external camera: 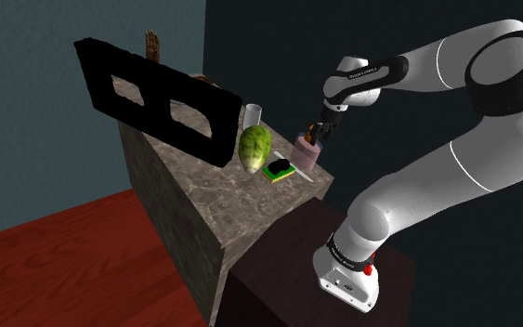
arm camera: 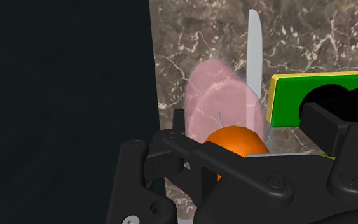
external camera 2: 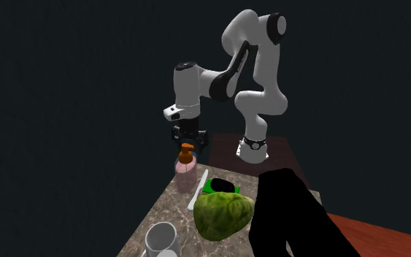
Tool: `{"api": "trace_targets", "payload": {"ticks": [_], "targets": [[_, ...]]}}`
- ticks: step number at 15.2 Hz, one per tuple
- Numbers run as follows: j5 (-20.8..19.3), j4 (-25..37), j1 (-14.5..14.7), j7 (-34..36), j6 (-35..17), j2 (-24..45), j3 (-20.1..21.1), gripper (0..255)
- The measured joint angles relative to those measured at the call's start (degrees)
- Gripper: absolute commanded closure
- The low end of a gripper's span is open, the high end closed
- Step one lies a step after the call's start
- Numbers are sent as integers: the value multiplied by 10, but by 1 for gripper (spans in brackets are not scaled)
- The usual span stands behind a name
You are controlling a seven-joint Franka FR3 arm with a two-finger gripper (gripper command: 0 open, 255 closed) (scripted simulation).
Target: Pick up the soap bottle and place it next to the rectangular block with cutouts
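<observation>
Nearest the stand, the soap bottle (external camera: 306,153) stands upright at the corner of the marble-patterned countertop (external camera: 203,214). Its body is translucent pink under an orange pump head (arm camera: 234,141); how full it is cannot be told. The black gripper (external camera: 318,133) hangs straight down over it. In the wrist view its fingers stand apart on either side of the pump head, with a gap showing at one side, so the bottle is not clasped. Just beyond the bottle lie a green pad (external camera: 279,169) carrying a black shape and a thin white blade (arm camera: 254,51). A green cabbage (external camera: 254,147) comes next. Behind it is a clear glass (external camera: 253,115) whose contents cannot be made out. At the left edge a black rectangular block (external camera: 157,98) with two cutouts stands on its long side. The white arm (external camera: 454,158) rises from the stand, bends at the elbow and reaches across with its wrist turned downward. Small lettering on the wrist link is unreadable.
</observation>
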State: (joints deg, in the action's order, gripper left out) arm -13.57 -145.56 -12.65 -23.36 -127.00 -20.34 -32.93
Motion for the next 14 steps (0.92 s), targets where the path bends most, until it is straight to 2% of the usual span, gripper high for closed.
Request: {"api": "trace_targets", "payload": {"ticks": [6,12,13,14], "targets": [[9,-21,5,-13,-58,38,-17,0],[11,-24,7,-14,-66,44,-18,0],[11,-24,7,-14,-66,44,-18,255],[11,-23,7,-14,-66,44,-19,255]]}}
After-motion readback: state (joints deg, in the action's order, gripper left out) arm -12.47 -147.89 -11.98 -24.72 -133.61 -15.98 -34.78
